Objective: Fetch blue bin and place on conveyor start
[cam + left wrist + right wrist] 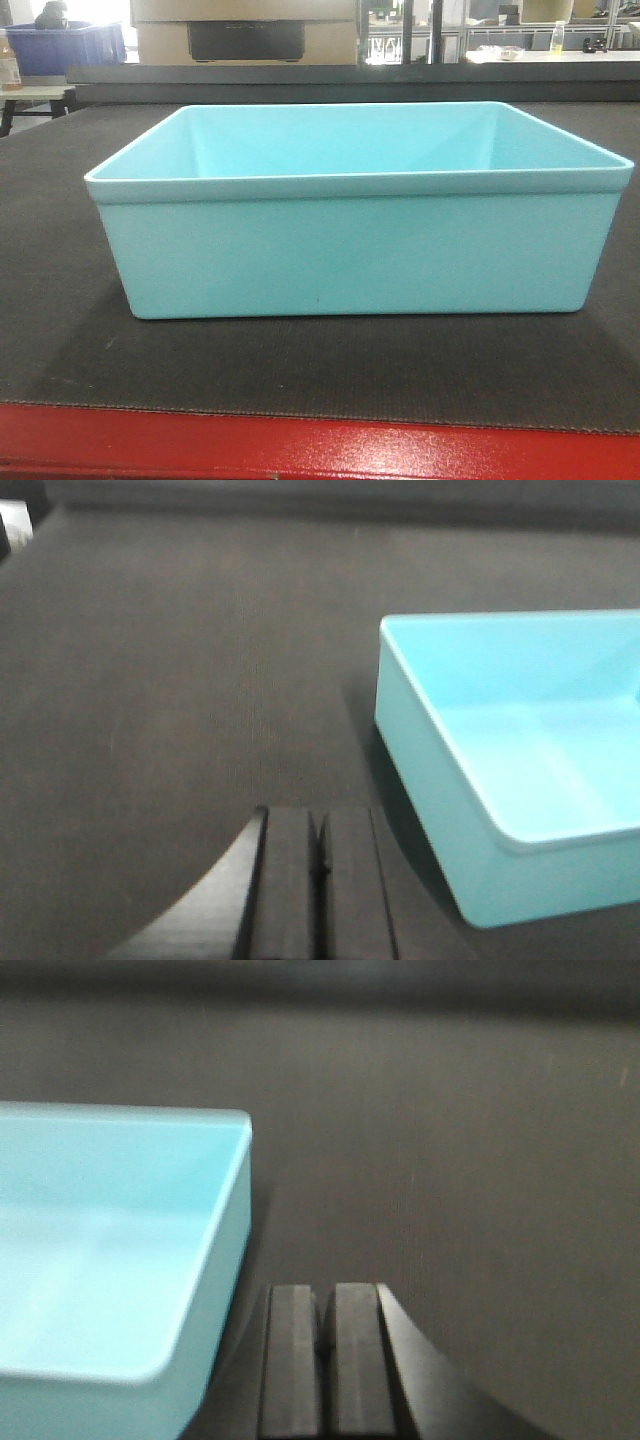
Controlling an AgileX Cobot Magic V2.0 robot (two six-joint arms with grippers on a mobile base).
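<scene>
The pale turquoise blue bin (355, 210) stands upright and empty on the dark textured belt of the conveyor start (60, 330), behind the red frame edge (300, 450). In the left wrist view the blue bin (520, 770) lies to the right of my left gripper (317, 825), which is shut on nothing and apart from the bin wall. From the right wrist, the blue bin (110, 1260) is left of my right gripper (327, 1300), also shut and empty, close beside the bin's wall. Neither gripper shows in the front view.
Beyond the belt, a dark royal-blue bin (65, 45) sits at the back left and a cardboard box (245, 30) at the back centre. A table with a bottle (557, 38) stands at the back right.
</scene>
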